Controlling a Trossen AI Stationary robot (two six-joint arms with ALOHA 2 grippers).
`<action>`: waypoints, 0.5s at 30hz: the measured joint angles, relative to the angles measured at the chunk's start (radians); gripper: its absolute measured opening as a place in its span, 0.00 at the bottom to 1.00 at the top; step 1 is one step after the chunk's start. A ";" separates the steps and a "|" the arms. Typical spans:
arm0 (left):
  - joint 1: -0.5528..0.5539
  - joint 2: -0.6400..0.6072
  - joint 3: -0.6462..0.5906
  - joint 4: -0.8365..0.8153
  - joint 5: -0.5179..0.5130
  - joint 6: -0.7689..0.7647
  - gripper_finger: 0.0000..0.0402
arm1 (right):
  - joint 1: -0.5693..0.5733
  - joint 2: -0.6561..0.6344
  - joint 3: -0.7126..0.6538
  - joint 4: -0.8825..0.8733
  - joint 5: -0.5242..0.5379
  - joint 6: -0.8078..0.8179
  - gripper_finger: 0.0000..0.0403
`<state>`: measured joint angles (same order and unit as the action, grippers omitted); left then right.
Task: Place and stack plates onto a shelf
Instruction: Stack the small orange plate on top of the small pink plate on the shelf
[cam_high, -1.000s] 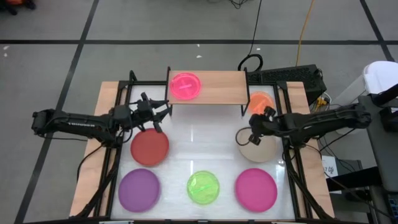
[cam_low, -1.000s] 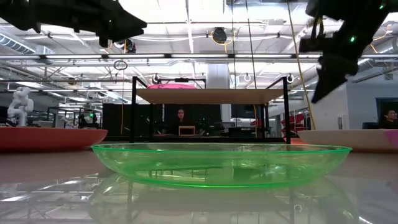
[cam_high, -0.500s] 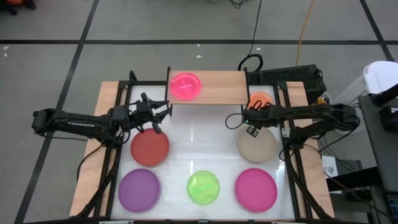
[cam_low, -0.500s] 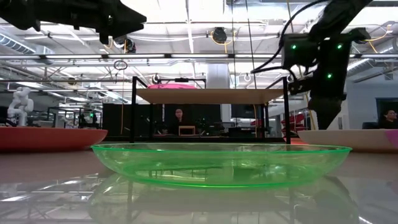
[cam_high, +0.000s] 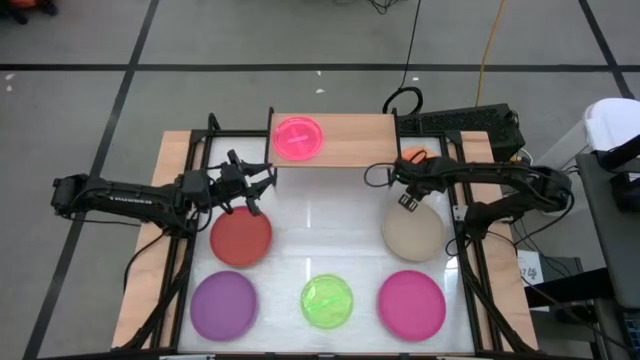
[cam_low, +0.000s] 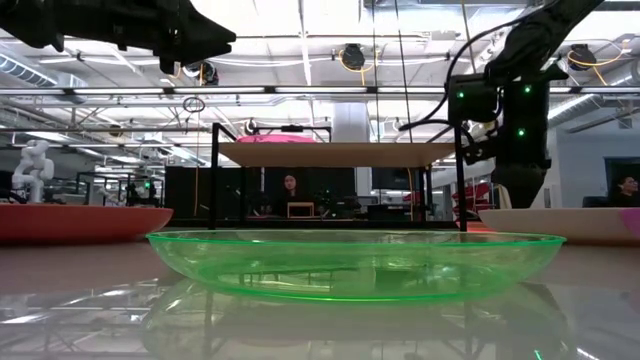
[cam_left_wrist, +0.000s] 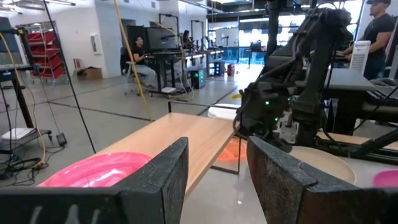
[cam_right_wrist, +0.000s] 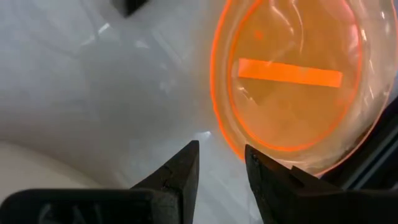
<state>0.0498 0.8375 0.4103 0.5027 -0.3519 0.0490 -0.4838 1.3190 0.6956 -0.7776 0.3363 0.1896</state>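
Left gripper (cam_high: 252, 184) hovers with fingers apart above the far edge of the large round red plastic plate (cam_high: 241, 238). A small round pink plastic plate (cam_high: 299, 138) lies on the light-wood shelf (cam_high: 355, 141). Right gripper (cam_high: 404, 182), fingers slightly apart, hangs beside the small translucent orange plate (cam_right_wrist: 292, 81), above the bare table between it and the beige plate (cam_high: 412, 232).

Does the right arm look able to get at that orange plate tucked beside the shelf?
Probably yes: the right gripper hangs open just beside the orange plate, nothing lying between them, though the shelf stands close by.
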 joint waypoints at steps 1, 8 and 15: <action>0.000 0.000 0.000 0.000 0.000 0.000 0.42 | -0.009 0.000 0.000 0.000 0.000 -0.001 0.28; 0.000 0.000 0.000 0.000 0.000 -0.002 0.42 | -0.033 -0.002 0.000 0.009 0.000 -0.027 0.28; 0.000 0.000 0.000 -0.001 0.000 -0.002 0.42 | -0.032 -0.001 -0.067 0.108 -0.008 -0.055 0.28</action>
<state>0.0498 0.8375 0.4103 0.5015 -0.3523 0.0471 -0.5159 1.3177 0.6287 -0.6693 0.3278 0.1345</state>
